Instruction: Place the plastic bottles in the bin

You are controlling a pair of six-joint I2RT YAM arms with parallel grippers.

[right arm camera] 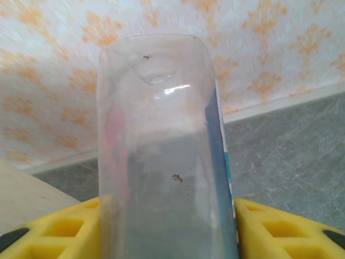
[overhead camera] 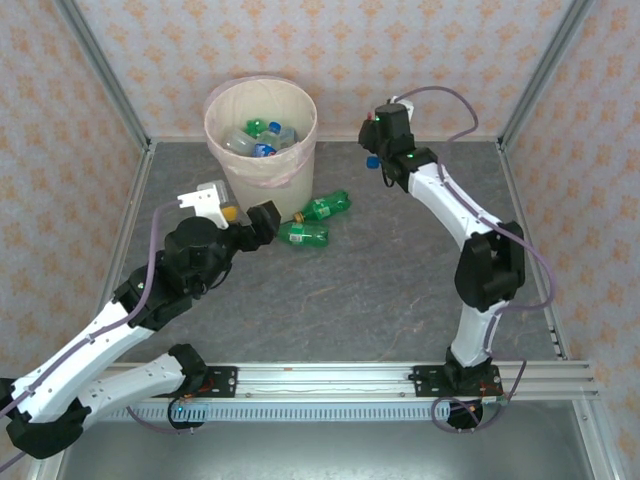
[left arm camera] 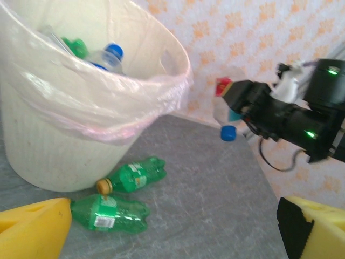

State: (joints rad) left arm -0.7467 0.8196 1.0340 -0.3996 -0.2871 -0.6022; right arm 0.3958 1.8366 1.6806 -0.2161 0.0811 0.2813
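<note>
Clear blue-capped bottle [right arm camera: 161, 151] sat clamped in right tool [right arm camera: 167, 232], up in air right of bin [overhead camera: 225, 105]. Left tool [overhead camera: 240, 213] gaped wide near two green bottles [left arm camera: 135, 175] lying on bench [overhead camera: 380, 290] beside bin.

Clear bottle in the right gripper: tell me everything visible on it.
The clear bottle is see-through plastic and looks empty, with a blue cap and a label showing red and blue. It hangs cap-down, base up, clamped across its body between the yellow pads of the right gripper. Nothing else touches it. It is held in the air near the back wall, to the right of the bin in the top view, not over its opening.
</note>
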